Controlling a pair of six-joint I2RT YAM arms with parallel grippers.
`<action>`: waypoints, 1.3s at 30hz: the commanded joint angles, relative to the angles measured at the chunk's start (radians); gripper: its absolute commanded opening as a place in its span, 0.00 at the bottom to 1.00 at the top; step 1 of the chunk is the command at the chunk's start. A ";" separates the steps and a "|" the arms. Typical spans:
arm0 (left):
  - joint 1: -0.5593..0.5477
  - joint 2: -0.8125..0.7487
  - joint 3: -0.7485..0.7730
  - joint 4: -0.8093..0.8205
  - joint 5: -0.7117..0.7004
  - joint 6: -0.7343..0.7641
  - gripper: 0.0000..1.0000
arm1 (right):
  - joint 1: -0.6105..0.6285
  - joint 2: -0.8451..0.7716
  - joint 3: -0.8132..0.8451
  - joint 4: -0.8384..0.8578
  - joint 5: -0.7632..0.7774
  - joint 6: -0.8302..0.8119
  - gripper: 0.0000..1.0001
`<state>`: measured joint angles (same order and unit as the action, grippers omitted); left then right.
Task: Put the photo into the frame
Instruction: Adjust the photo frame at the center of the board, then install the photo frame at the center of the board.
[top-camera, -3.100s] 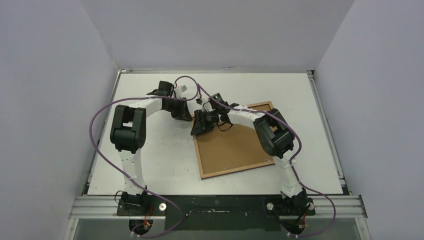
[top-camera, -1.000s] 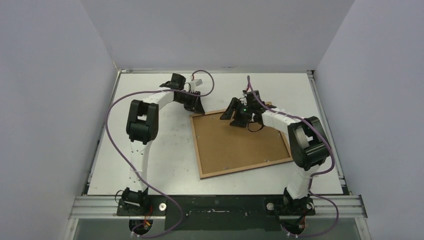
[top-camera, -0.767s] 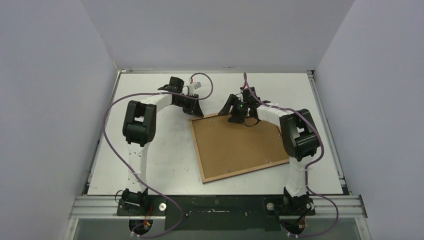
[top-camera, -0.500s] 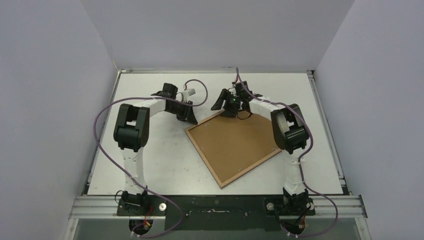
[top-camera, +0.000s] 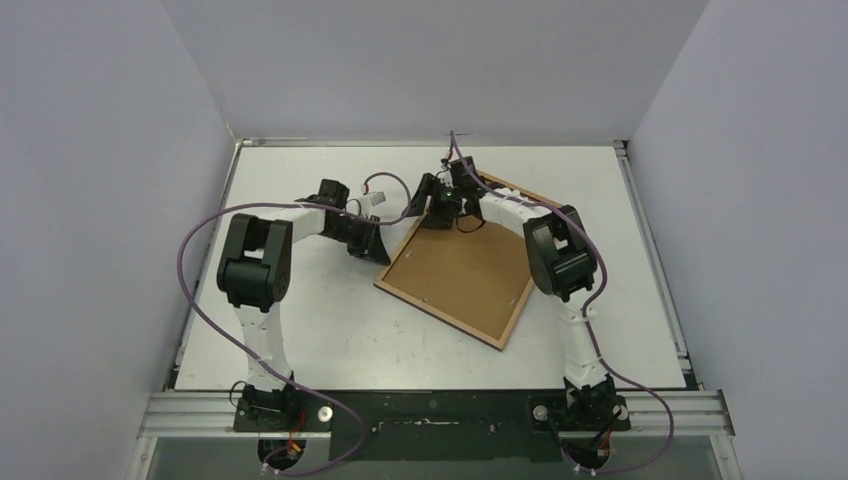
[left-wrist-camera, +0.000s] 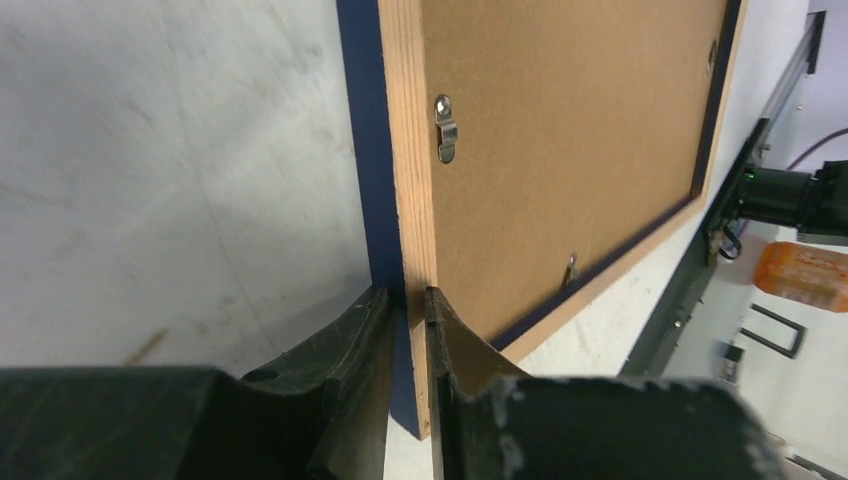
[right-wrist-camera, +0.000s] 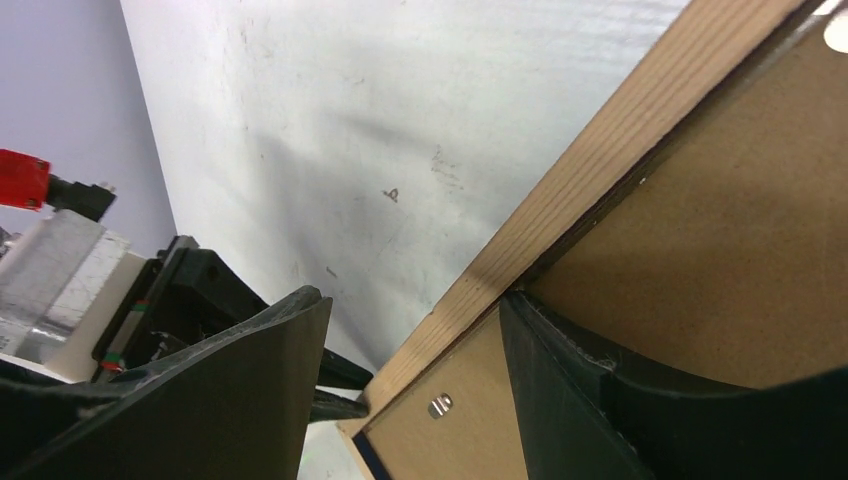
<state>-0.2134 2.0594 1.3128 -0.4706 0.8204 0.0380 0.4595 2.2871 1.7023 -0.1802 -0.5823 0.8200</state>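
Note:
The frame lies back up and turned at an angle, showing a light wood rim, a brown backing and a navy front edge. My left gripper is shut on the frame's left corner. In the left wrist view its fingers pinch the rim between them. My right gripper stands open at the far left rim. In the right wrist view one finger rests on the backing and the other hangs over the table. The photo is out of view.
The white table is walled on three sides. Small metal clips hold the backing in the frame. Purple cables loop over both arms. The arm bases and a metal rail run along the near edge.
The frame has turned counter-clockwise in the top view, and its near corner has swung right. My left gripper has come nearer with the corner. My right gripper has moved farther back.

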 joint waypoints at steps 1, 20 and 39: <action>-0.003 -0.068 -0.074 0.029 0.064 -0.076 0.17 | 0.015 -0.065 -0.030 0.044 -0.011 0.015 0.64; -0.027 -0.096 -0.151 0.237 0.025 -0.241 0.20 | 0.075 -0.286 -0.541 0.352 -0.043 0.364 0.64; -0.032 -0.090 -0.153 0.233 0.030 -0.237 0.18 | 0.085 -0.267 -0.501 0.297 0.052 0.338 0.61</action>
<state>-0.2375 2.0068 1.1561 -0.2695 0.8433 -0.2066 0.5564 2.0262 1.1706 0.1261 -0.5938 1.1797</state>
